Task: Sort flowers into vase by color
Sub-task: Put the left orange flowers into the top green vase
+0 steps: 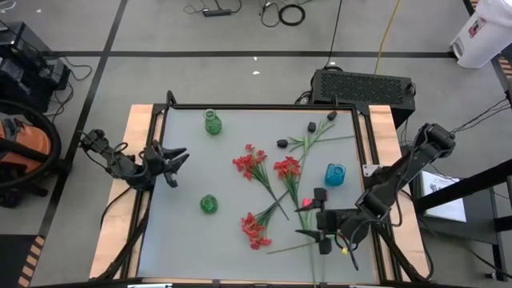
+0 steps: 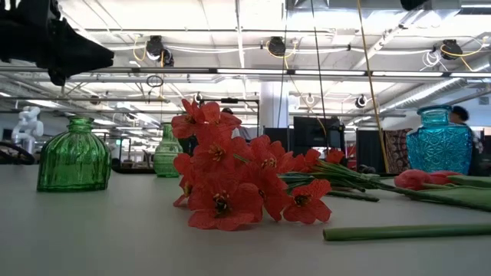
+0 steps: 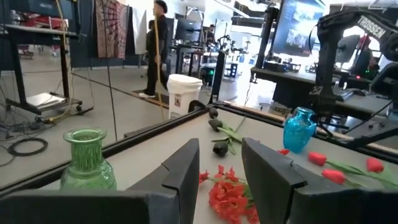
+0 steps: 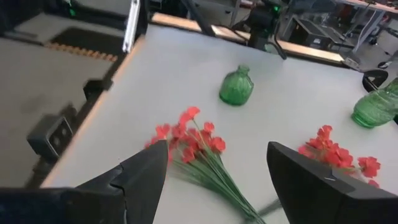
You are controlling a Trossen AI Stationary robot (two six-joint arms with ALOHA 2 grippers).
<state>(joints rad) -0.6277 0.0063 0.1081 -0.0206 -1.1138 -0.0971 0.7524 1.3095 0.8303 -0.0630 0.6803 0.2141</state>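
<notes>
Pickup not yet made: right tool [image 1: 323, 214], jaws wide and empty, hangs over the red sprays [image 4: 199, 144] and must descend onto a stem, while left tool [image 1: 170, 160] waits part-open

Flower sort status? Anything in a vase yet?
Done: nothing; the blue vase and both green vases look empty. In hand: nothing; right tool open over the stems near the red tulip buds. Left: red sprays, black blooms, all on the table.
</notes>
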